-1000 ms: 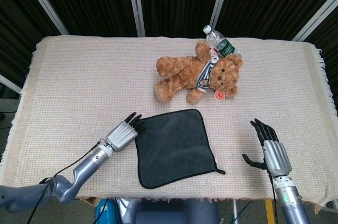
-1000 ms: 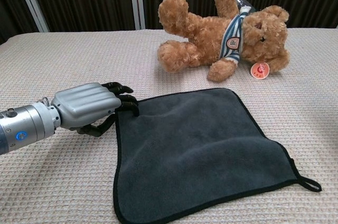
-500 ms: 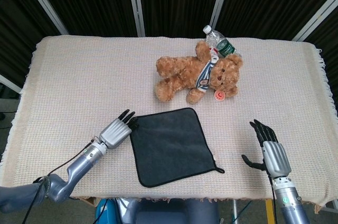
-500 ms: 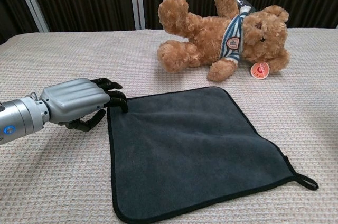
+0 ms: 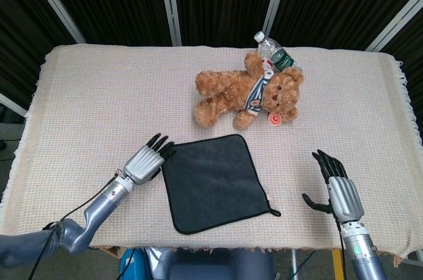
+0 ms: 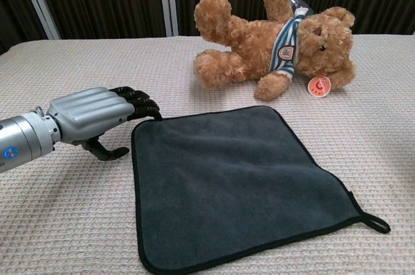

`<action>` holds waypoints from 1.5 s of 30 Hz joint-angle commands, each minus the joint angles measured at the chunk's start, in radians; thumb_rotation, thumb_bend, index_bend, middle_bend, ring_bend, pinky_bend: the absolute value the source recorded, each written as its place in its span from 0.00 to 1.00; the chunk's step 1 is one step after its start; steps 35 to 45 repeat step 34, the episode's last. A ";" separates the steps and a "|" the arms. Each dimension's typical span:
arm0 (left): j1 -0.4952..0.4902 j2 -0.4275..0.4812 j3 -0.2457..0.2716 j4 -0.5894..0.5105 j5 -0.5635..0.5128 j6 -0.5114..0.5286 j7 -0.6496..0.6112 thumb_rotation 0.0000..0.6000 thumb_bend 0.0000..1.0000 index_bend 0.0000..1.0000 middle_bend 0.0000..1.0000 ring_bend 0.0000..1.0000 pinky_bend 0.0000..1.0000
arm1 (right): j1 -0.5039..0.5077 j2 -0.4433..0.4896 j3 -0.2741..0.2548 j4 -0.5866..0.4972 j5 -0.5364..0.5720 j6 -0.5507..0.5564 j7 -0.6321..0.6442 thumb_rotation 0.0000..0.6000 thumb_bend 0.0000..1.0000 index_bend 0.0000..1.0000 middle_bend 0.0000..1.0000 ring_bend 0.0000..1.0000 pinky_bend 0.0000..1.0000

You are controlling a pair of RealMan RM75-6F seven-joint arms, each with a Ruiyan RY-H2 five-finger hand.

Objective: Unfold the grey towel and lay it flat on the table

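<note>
The grey towel (image 5: 215, 183) (image 6: 233, 181) lies spread flat and square on the table, with a black edge and a small loop at its near right corner. My left hand (image 5: 147, 161) (image 6: 97, 116) hovers just left of the towel's far left corner, fingers loosely extended and apart from the cloth, holding nothing. My right hand (image 5: 337, 184) hovers open near the table's front right edge, well clear of the towel; the chest view does not show it.
A brown teddy bear (image 5: 248, 92) (image 6: 279, 38) lies on its side behind the towel. A plastic bottle (image 5: 272, 52) lies behind the bear. The woven cream tablecloth (image 5: 92, 108) covers the table, its front edge close to the towel.
My left hand drew the towel's far left corner leftward, flattening it, then let go and lifted slightly away. The right hand stayed put.
</note>
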 commanded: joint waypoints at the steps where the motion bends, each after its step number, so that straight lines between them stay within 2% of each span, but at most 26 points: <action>1: 0.010 0.009 -0.025 -0.032 0.004 0.041 -0.026 1.00 0.24 0.10 0.03 0.00 0.00 | 0.000 0.000 0.000 0.001 -0.004 0.002 -0.003 1.00 0.26 0.00 0.00 0.00 0.00; 5: 0.040 0.051 -0.081 -0.108 -0.015 0.132 -0.058 1.00 0.22 0.09 0.03 0.00 0.00 | 0.000 -0.004 -0.001 0.012 -0.015 0.010 -0.011 1.00 0.26 0.00 0.00 0.00 0.00; 7: 0.078 0.087 -0.115 -0.180 -0.052 0.190 -0.099 1.00 0.21 0.08 0.03 0.00 0.00 | -0.001 -0.004 -0.001 0.018 -0.020 0.014 -0.014 1.00 0.26 0.00 0.00 0.00 0.00; 10: 0.124 0.144 -0.122 -0.254 -0.072 0.247 -0.109 1.00 0.18 0.08 0.02 0.00 0.00 | -0.002 -0.003 -0.002 0.027 -0.026 0.019 -0.027 1.00 0.26 0.00 0.00 0.00 0.00; 17: 0.319 0.306 -0.047 -0.407 -0.090 0.446 -0.105 1.00 0.11 0.08 0.02 0.00 0.00 | 0.009 -0.012 -0.001 0.078 -0.047 0.020 -0.054 1.00 0.26 0.00 0.00 0.00 0.00; 22: 0.453 0.396 0.003 -0.421 -0.100 0.575 -0.144 1.00 0.09 0.08 0.01 0.00 0.00 | 0.006 -0.026 0.001 0.132 -0.082 0.055 -0.057 1.00 0.26 0.00 0.00 0.00 0.00; 26: 0.527 0.471 0.048 -0.417 -0.105 0.606 -0.187 1.00 0.06 0.07 0.00 0.00 0.00 | -0.003 -0.014 -0.004 0.146 -0.097 0.074 -0.073 1.00 0.26 0.00 0.00 0.00 0.00; 34: 0.621 0.535 0.065 -0.354 -0.142 0.641 -0.266 1.00 0.06 0.06 0.00 0.00 0.00 | -0.019 0.007 0.000 0.173 -0.072 0.086 -0.080 1.00 0.25 0.00 0.00 0.00 0.00; 45: 0.621 0.535 0.065 -0.354 -0.142 0.641 -0.266 1.00 0.06 0.06 0.00 0.00 0.00 | -0.019 0.007 0.000 0.173 -0.072 0.086 -0.080 1.00 0.25 0.00 0.00 0.00 0.00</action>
